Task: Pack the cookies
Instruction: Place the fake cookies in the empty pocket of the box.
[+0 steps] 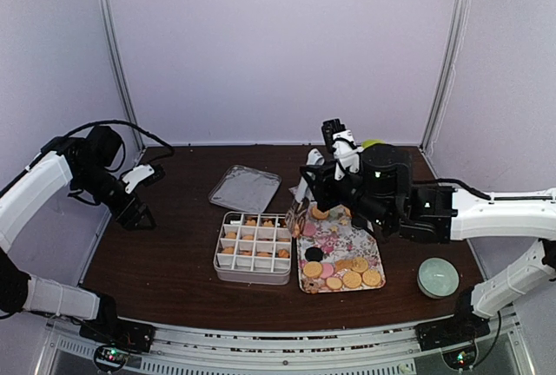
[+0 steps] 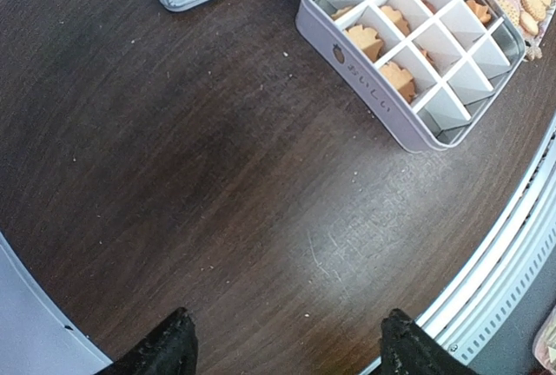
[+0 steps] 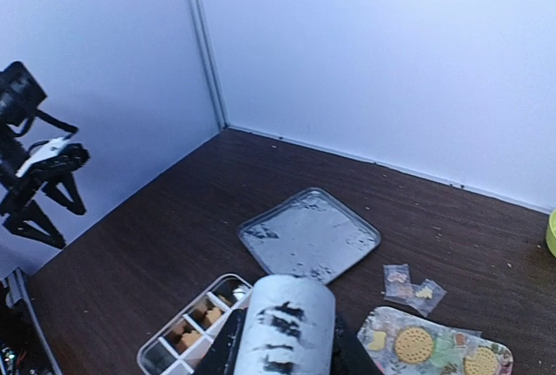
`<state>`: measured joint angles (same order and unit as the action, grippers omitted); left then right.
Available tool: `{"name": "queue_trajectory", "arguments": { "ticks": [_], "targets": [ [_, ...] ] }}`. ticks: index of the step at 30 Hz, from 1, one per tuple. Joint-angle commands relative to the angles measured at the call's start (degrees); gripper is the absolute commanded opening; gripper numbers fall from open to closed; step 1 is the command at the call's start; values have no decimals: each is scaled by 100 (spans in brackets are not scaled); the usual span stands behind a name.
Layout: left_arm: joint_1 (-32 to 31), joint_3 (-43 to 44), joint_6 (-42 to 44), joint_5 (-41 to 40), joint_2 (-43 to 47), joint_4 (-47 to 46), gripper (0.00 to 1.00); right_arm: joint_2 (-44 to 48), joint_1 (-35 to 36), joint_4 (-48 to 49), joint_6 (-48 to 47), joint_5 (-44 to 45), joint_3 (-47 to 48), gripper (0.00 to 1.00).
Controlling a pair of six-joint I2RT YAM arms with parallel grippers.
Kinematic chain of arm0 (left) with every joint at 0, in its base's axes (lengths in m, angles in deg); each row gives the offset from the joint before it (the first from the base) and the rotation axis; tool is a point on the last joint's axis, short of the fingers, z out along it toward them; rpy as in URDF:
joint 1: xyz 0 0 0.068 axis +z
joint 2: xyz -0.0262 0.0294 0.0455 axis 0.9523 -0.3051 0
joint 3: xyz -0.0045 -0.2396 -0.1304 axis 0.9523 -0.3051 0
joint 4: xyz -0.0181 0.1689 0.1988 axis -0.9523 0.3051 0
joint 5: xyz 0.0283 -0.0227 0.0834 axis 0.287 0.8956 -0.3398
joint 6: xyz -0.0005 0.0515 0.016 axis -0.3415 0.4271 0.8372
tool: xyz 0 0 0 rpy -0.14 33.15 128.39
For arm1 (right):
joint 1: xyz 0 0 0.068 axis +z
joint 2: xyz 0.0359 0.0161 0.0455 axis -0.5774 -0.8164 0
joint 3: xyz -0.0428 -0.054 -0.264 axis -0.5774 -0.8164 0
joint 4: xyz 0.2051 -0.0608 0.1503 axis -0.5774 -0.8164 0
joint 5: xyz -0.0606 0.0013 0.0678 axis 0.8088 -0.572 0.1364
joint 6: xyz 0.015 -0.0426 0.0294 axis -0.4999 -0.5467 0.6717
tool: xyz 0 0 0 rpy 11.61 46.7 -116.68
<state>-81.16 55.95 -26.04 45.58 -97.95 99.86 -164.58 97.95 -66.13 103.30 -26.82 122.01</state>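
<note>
While wide open, left tool (image 2: 287, 346) empty.

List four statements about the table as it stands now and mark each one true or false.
1. The left gripper is open, with nothing between its fingers. True.
2. The lid is on the divided box. False: it lies flat on the table, beyond the open box.
3. Several cookies lie on the floral tray. True.
4. Every compartment of the divided box holds cookies. False: several are empty.
</note>
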Motion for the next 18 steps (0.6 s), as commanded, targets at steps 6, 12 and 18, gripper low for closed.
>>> {"name": "queue_trajectory", "arguments": {
  "ticks": [6, 12, 18],
  "targets": [
    [95, -310, 277, -556, 19, -228, 77, -1641, 1000, -237, -498, -795, 2036, 0],
    [106, -443, 293, -635, 173, -215, 78, -2621, 1217, -376, -699, -973, 2970, 0],
    [102, -437, 296, -564, 224, -179, 78, -2975, 1216, -372, -824, -967, 3175, 0]
  ]
}}
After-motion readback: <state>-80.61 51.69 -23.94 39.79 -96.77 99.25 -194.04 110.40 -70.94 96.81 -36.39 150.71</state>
